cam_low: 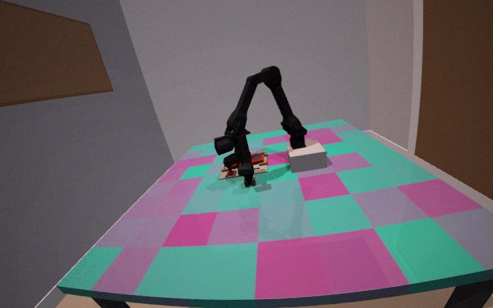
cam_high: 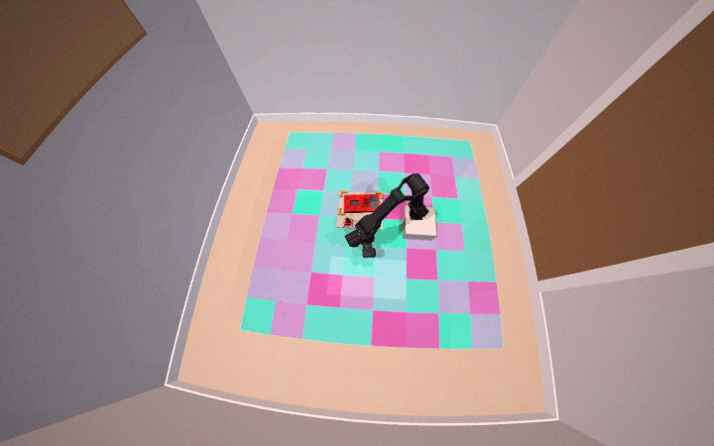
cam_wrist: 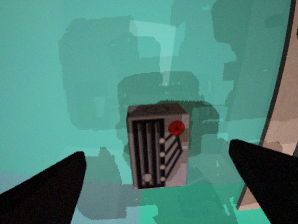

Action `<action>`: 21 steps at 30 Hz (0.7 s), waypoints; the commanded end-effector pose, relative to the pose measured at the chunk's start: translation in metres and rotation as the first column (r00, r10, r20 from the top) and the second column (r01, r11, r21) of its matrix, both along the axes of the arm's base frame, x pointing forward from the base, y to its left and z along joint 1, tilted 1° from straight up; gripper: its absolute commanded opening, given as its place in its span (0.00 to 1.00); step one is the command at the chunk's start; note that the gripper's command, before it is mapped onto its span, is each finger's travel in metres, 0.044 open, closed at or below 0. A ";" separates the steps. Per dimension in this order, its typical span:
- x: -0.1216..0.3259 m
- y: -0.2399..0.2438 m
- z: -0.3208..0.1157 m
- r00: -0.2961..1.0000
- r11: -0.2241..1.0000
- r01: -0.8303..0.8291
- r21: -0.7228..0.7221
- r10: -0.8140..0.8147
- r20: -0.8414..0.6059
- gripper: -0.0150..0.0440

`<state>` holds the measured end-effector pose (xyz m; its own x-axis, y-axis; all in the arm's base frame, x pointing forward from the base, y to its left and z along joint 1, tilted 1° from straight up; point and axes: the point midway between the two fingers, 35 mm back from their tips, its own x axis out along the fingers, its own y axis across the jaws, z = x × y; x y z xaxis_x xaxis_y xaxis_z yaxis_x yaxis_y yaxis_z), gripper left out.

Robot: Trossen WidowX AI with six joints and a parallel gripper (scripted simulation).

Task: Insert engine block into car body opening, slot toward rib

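The engine block (cam_wrist: 148, 145) (cam_low: 253, 181) is a small grey box with dark slots and a red disc on its upper face. It lies on the table beside the beige board, hidden under the arm in the top view. My gripper (cam_wrist: 159, 153) (cam_low: 248, 179) (cam_high: 369, 254) is open and empty, low above the block. Its fingers stand on either side of the block with gaps, not touching it. The red car body (cam_high: 363, 209) (cam_low: 257, 157) sits at the board's back part. Dark areas show in its top; the rib cannot be made out.
The beige board (cam_high: 359, 218) (cam_wrist: 285, 112) lies close beside the gripper. A small red and black part (cam_high: 347, 221) (cam_low: 231, 172) stands at its front left corner. Orange corner brackets surround the car body. The arm's white base block (cam_high: 420, 228) (cam_low: 309, 160) is to the right.
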<state>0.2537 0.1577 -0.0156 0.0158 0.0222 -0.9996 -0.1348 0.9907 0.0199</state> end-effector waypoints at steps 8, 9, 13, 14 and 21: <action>-0.001 0.000 -0.010 1.000 1.000 -0.002 0.001 0.002 -0.004 0.82; -0.001 0.000 -0.010 1.000 1.000 -0.002 0.001 0.002 -0.004 0.78; -0.001 0.000 -0.010 1.000 1.000 -0.002 0.001 0.002 -0.004 0.60; -0.001 0.000 -0.010 1.000 1.000 -0.002 0.001 0.002 -0.004 0.56; -0.001 0.000 -0.010 1.000 1.000 -0.002 0.001 0.002 -0.004 0.44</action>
